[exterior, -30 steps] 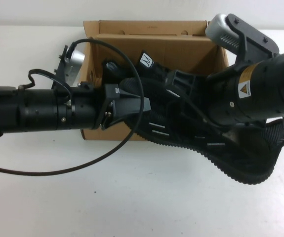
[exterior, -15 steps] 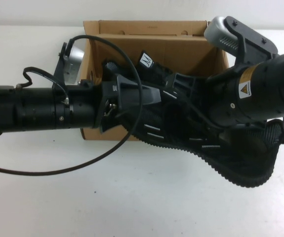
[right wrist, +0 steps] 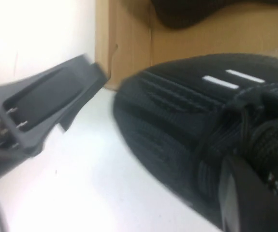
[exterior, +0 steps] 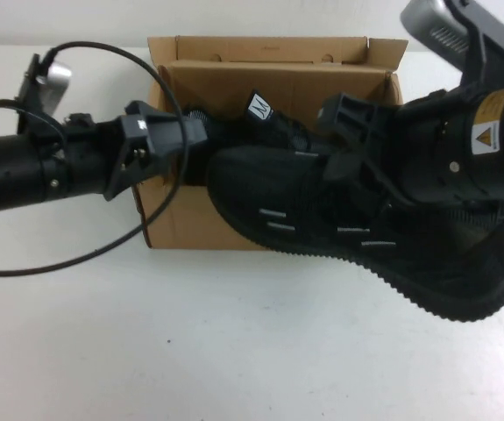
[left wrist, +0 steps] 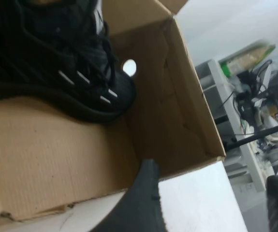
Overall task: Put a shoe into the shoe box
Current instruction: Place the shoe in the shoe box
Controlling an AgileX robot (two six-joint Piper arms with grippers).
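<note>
While the right tool (exterior: 344,145), pinched on the shoe (exterior: 322,219), holds it across the box (exterior: 199,232) front wall at frame centre, the spread left tool (exterior: 151,140) hovers at the box's left edge; the toe could snag the wall and tip the box.

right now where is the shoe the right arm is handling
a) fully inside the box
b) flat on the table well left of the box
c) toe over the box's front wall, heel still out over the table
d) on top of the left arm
c: in the high view the shoe lies across the front wall of the box, its toe at the box and its heel out over the table, with the right end effector shut on it.
</note>
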